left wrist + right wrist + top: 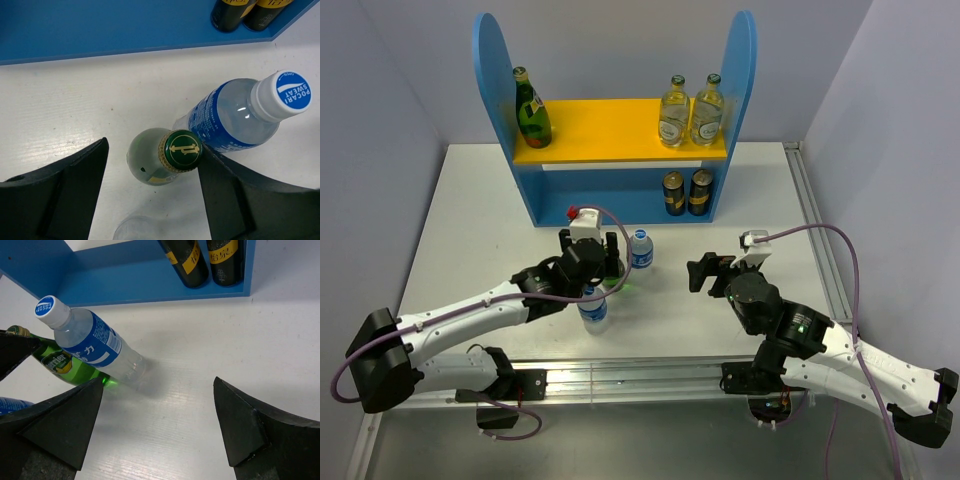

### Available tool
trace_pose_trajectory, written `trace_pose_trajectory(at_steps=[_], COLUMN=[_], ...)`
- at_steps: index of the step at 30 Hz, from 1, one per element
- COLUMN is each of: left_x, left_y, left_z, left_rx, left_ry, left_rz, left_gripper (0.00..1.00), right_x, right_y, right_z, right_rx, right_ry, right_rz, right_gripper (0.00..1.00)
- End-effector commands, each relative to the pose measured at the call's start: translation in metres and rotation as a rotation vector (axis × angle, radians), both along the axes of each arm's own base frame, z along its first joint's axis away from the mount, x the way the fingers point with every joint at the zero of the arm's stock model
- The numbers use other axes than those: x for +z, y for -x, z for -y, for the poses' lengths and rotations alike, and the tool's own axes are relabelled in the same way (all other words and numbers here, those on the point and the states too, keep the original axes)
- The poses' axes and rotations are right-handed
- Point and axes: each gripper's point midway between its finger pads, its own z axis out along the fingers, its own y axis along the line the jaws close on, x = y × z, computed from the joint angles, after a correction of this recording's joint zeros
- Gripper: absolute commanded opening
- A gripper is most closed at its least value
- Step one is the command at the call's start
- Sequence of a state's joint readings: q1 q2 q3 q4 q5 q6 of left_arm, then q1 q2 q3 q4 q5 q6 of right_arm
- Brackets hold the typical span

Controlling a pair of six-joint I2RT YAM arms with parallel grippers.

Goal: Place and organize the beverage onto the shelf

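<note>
Green glass bottle (149, 165) between parted fingers of left hand (152, 149).

Left arm (470, 310) jaws parted; right arm (865, 358) jaws wide.

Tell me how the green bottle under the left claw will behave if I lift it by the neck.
The green bottle looks like glass, so probably heavy for its size and slick; a neck grip might slip. It stands tall and narrow, so uneven contact from the left claw could tip it toward the water bottle close beside it.
</note>
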State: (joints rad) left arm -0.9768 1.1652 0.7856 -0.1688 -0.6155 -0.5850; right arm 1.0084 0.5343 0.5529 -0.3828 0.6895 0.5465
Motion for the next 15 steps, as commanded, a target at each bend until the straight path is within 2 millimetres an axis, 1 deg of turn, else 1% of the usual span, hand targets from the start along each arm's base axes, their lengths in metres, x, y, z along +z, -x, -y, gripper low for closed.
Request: trace_pose_trajectory(at_steps=[1,11,15], left_x=[0.011,0.005,0.009], left_y=[-0.008,-0.016,-0.018], left_z=[0.009,0.009,0.01], left_rx=[0.012,0.053,0.064], left_ry=[0.036,-0.003,-0.004], left_rz=[0.04,0.047,0.062], left_gripper=[0.75,0.69,0.65], right_x=[0.002,0.001,0.001], right_y=[-0.002,-0.002,-0.002], right_z=[0.002,0.001,0.0], right_rx=[-0.024,-0.021,-0.018], right_ry=[-0.009,-0.007,-0.004], right_rz=[0.008,0.006,0.004], right_gripper=[0.98,0.98,0.98])
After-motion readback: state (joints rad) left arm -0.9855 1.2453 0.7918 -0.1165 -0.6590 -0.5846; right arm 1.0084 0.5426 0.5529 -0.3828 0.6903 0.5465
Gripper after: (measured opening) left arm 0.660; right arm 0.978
